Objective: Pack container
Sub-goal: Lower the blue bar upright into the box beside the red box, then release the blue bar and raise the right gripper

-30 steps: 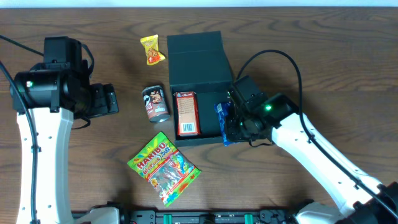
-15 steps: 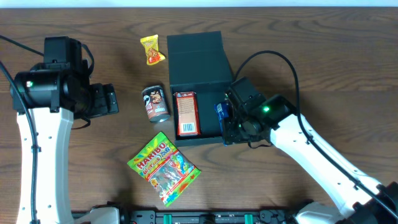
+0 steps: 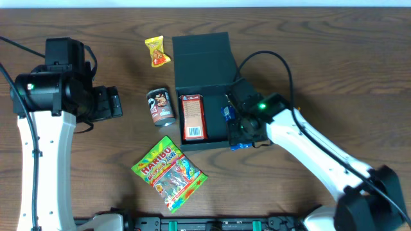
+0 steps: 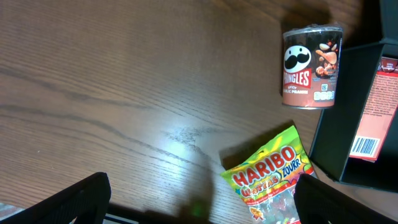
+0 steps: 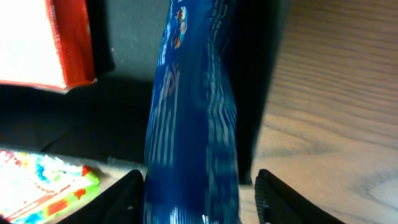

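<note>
We see the container (image 3: 215,115) mid-surface (image 3: 334,64), lid open, red carton (image 3: 192,117) inside. Right pincer (image 5: 202,199) is closing on a blue packet (image 5: 193,112) at its right wall. Left pincer (image 4: 205,205) is spread, empty. Pringles can (image 3: 160,106), Haribo bag (image 3: 169,175) and yellow packet (image 3: 157,51) lie outside, unpacked.

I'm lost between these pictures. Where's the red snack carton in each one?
Overhead: the red snack carton lies in the container, near the centre.
Left wrist: at the right edge, partly cut off.
Right wrist: top left corner, left of the blue packet.
Shared landmark: the Haribo bag, just outside the container.
</note>
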Robot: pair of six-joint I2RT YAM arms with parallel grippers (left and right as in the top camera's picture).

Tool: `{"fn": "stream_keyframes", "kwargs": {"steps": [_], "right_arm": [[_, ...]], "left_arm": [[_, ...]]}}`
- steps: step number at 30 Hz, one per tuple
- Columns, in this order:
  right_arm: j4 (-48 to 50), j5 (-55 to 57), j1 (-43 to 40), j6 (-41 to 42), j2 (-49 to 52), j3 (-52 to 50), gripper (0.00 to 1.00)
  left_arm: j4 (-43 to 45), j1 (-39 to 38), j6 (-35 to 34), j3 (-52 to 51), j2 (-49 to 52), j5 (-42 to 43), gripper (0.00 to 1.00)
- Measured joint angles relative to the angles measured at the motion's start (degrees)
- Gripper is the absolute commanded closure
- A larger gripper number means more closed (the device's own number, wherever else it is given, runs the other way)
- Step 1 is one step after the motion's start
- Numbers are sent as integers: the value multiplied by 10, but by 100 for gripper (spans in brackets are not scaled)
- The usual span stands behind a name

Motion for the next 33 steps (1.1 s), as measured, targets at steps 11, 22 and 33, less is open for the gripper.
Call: {"fn": "stream_keyframes", "kwargs": {"steps": [11,22,33], "right_arm": [[20,-2,0,-2,9,2,76],[113,40,19,12,9,2,77],[123,150,73,34,9,2,80]], "left_arm": [[0,0,0,0,0,0,5],[0,0,0,0,0,0,5],[0,0,0,0,0,0,5]]}}
